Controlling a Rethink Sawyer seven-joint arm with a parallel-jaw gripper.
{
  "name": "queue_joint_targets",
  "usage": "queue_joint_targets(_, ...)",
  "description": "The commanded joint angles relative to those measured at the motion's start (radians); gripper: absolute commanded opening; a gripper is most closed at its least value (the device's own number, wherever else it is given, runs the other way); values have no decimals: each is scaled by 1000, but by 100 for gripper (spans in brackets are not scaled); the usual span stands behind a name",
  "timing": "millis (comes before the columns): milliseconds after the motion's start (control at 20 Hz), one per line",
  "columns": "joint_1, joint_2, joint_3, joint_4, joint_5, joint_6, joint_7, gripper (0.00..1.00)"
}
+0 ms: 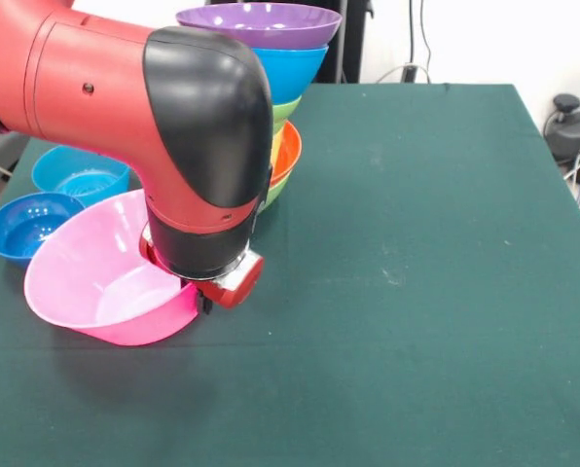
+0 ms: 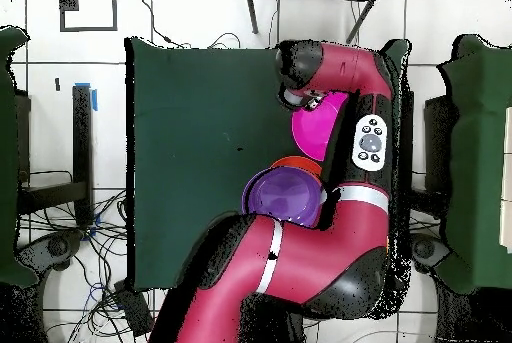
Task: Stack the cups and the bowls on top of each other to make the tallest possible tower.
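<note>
We see the gripper (image 1: 207, 297) low at the pink bowl's (image 1: 86, 268) rim, holding it. Behind the pink bowl rises the tower (image 1: 275, 117), topped by a purple bowl (image 1: 258, 23). Two blue bowls (image 1: 27, 222) sit beside the pink bowl.

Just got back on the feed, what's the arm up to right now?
The red and black Sawyer arm has its hand down at the rim of the large glossy pink plastic bowl, holding it. Behind stands the tower, topped by a shallow purple bowl over a blue bowl. Two more blue bowls sit loose beside the pink one on the green table.
</note>
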Motion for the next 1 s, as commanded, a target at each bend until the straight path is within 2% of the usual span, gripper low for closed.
queue_joint_targets(50, 41, 6, 93, -43, -36, 147, -280, 0)
queue_joint_targets(500, 76, -4, 79, -142, -53, 221, -281, 0)
queue_joint_targets(750, 81, 34, 86, -280, -59, 334, -312, 0)
queue_joint_targets(1000, 100, 42, 67, -345, -58, 387, -298, 0)
